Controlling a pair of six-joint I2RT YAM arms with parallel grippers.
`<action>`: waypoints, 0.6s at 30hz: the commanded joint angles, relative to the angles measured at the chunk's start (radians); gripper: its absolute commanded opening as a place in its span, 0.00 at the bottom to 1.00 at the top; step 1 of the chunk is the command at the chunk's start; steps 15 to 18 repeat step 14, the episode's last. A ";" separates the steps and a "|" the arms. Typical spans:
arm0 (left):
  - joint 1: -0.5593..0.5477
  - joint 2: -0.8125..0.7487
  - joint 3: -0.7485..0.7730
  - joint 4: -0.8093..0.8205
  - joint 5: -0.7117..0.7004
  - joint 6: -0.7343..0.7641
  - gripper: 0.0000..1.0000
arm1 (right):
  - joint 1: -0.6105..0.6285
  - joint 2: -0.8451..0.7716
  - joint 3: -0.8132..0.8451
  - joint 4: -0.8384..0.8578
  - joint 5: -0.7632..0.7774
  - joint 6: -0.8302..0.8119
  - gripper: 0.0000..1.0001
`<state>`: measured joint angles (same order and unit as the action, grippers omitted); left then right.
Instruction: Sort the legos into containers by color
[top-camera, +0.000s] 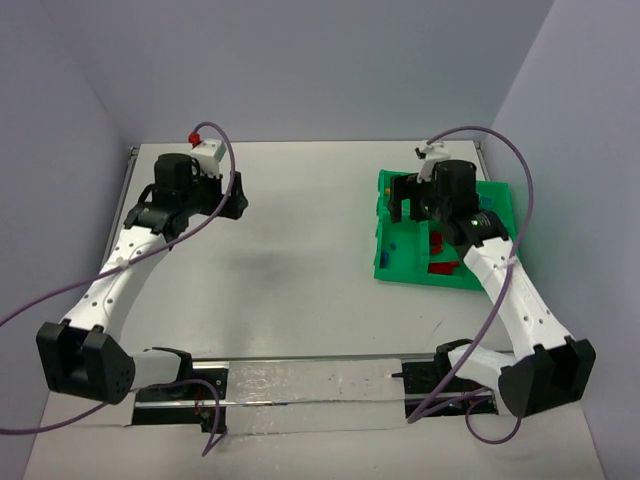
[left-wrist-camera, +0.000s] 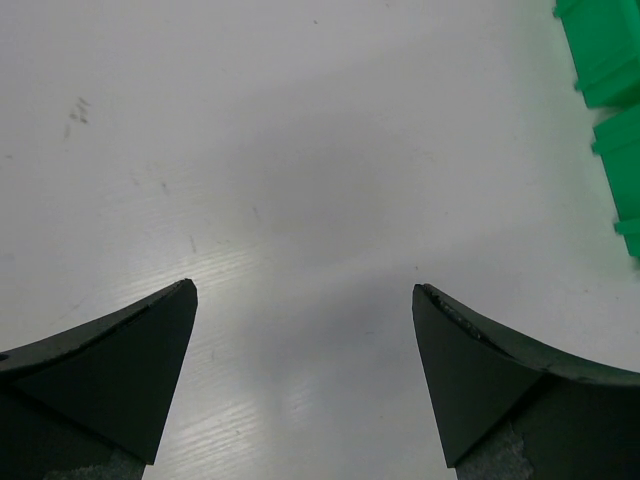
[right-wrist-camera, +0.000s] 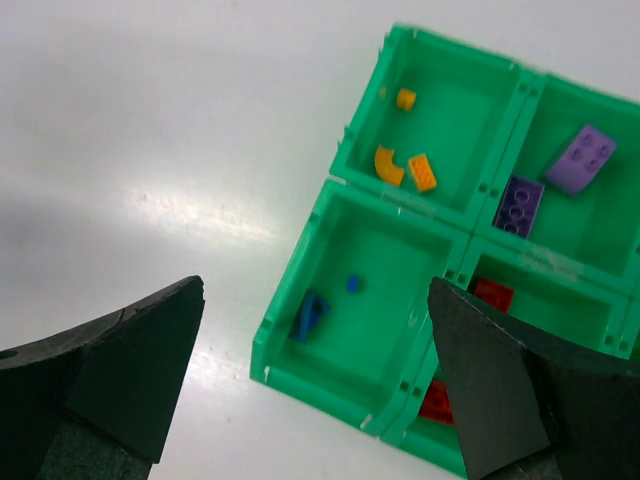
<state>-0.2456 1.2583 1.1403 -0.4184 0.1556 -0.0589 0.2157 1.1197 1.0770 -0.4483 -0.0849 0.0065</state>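
Observation:
The green tray (right-wrist-camera: 300, 262) holds the legos sorted in its compartments. Two blue bricks (right-wrist-camera: 310, 315) lie in the near-left one, three orange bricks (right-wrist-camera: 421, 172) in the one beyond, two purple bricks (right-wrist-camera: 581, 158) to the right, and red bricks (right-wrist-camera: 492, 292) partly behind my right finger. My right gripper (right-wrist-camera: 315, 288) hangs open above the blue compartment with nothing between its fingers; from above it (top-camera: 408, 205) sits over the tray's far-left part. My left gripper (left-wrist-camera: 304, 288) is open over bare table, far left of the tray (top-camera: 500, 200).
The tray's edge (left-wrist-camera: 610, 60) shows at the top right of the left wrist view. Grey walls close in the white table (top-camera: 300, 260) on three sides. A shiny metal strip (top-camera: 310, 385) runs along the near edge between the arm bases.

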 joint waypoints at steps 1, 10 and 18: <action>0.003 -0.105 -0.066 0.047 -0.123 0.021 0.99 | -0.009 -0.077 -0.076 0.110 0.040 0.022 1.00; 0.003 -0.211 -0.142 0.072 -0.150 0.037 0.99 | -0.007 -0.147 -0.126 0.118 0.030 0.023 1.00; 0.003 -0.223 -0.138 0.072 -0.172 0.035 0.99 | -0.006 -0.158 -0.132 0.120 0.033 0.021 1.00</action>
